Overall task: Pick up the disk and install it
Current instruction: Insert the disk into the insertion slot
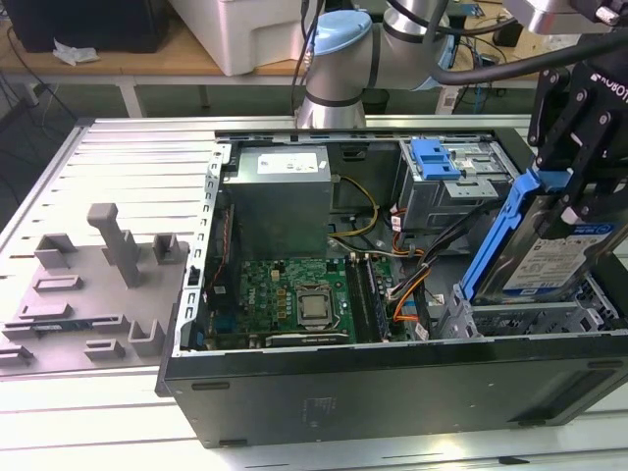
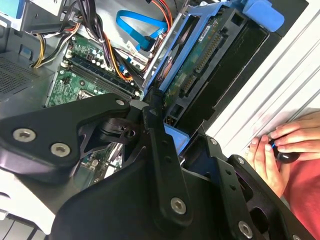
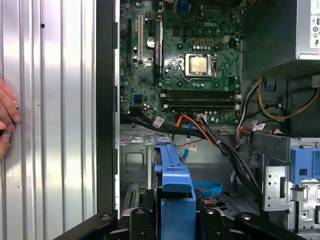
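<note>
End effector clamped on disk, held tilted over case corner, exterior view's right. Cable bundle just beside; drive cage near. Hand on surface.

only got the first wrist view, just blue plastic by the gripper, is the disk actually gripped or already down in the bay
Observer: Gripped. In the exterior view the gripper is shut on the disk, which stands tilted, sticking up out of the case.
Operator: which way is its label facing
Observer: The white-and-blue label faces the exterior camera.
Operator: that hand on the table, what's it doing
Observer: In the second wrist view the hand curls around a small dark object on the table.
</note>
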`<state>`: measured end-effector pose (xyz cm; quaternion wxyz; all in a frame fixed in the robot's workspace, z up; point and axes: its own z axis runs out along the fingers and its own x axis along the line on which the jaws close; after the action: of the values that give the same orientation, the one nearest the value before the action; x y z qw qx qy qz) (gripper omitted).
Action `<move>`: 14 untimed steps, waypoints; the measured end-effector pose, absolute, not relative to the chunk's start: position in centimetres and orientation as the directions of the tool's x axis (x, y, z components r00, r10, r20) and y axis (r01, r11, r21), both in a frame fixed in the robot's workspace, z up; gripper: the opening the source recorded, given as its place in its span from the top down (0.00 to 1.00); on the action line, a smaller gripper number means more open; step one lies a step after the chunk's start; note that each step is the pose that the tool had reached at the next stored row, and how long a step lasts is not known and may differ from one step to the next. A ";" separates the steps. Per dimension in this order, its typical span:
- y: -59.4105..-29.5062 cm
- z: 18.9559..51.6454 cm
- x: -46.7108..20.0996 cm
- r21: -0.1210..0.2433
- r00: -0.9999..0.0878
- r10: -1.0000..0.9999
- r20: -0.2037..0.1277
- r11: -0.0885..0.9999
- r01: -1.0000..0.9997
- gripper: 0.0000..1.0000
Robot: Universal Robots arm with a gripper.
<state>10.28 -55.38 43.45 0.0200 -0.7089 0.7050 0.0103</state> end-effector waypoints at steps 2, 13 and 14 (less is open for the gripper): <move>-55.4 43.4 10.3 -0.014 0.006 -0.999 -0.043 -0.005 -1.000 0.64; -55.4 43.0 10.3 -0.014 0.006 -0.999 -0.043 -0.005 -1.000 0.64; -55.4 42.9 10.3 -0.014 0.006 -0.999 -0.043 -0.005 -1.000 0.64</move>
<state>10.28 -55.38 42.94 0.0200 -0.7089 0.7050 0.0103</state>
